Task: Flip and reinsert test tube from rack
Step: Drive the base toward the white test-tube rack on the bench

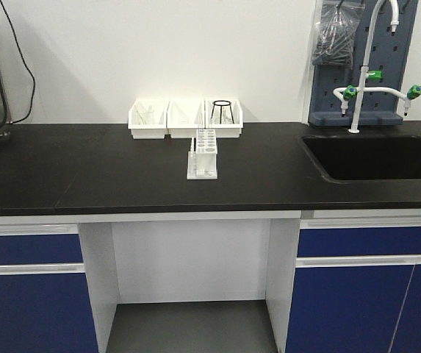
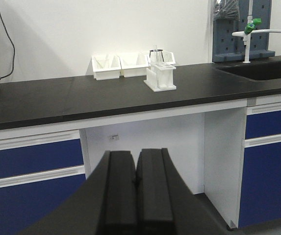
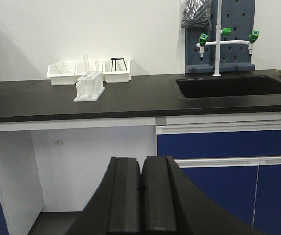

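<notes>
Right wrist view: the lower end of the test tube (image 3: 86, 63) is hidden inside the rack (image 3: 89, 87); which end points up is too small to tell. Front view: contents of the three white bins (image 1: 151, 131) are indistinct; the sink (image 1: 375, 158) is cut off by the right edge. The left gripper (image 2: 136, 157) and right gripper (image 3: 141, 162) are cut off by the bottom edge
</notes>
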Motion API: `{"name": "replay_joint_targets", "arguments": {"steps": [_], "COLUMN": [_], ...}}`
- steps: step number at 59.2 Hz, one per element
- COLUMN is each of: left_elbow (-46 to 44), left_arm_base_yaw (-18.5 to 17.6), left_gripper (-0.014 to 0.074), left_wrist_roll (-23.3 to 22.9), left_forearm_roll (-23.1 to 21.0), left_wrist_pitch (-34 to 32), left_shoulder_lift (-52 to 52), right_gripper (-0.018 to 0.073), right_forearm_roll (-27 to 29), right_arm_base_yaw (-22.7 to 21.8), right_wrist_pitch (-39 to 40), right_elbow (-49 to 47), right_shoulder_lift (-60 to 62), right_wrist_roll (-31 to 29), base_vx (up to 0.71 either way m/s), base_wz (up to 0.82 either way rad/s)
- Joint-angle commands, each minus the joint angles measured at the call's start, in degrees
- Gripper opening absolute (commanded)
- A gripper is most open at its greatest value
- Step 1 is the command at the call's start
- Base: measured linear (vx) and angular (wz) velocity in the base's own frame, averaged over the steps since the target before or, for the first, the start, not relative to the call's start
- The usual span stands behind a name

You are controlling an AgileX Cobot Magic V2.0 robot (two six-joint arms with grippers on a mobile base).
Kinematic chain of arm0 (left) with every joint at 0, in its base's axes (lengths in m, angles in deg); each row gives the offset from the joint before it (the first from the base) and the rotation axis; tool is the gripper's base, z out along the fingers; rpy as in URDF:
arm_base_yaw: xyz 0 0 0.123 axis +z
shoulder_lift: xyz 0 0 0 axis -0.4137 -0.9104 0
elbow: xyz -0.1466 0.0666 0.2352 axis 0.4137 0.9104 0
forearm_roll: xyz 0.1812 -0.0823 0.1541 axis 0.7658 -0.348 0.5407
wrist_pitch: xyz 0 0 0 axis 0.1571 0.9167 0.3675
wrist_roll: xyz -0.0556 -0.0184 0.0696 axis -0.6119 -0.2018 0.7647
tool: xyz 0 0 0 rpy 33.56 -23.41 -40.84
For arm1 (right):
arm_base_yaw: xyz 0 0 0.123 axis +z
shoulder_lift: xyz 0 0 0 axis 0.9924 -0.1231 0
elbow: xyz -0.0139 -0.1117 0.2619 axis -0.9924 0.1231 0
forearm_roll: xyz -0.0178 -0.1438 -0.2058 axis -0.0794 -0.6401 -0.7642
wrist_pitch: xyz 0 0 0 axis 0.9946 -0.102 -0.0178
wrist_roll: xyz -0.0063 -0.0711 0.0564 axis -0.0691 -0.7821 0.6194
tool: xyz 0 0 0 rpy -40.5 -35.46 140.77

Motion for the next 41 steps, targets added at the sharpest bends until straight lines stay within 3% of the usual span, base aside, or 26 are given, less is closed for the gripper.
{"name": "replay_joint_targets", "arguments": {"steps": [1, 41], "left_elbow": [-0.34, -0.34], "left_arm_base_yaw": [-0.01, -0.01], "left_gripper": [-0.0006, -0.0006], "left_wrist_roll": [-0.13, -0.13], "left_forearm_roll": [0.00, 0.00], "left_wrist_pitch": [-4.66, -4.66], "left_shoulder_lift": [0.46, 0.46], "right_gripper": [-0.0011, -0.0011], "right_forearm_roll": [-0.36, -0.36], "right_arm_base_yaw": [-0.28, -0.28], "right_wrist_pitch": [4.40, 4.40], "right_elbow": [0.18, 0.18], "right_shoulder_lift": [0.63, 0.63], "right_wrist_roll": [-0.15, -0.26], "base_vx": [0.00, 0.00], "base_wz": [0.00, 0.00]}}
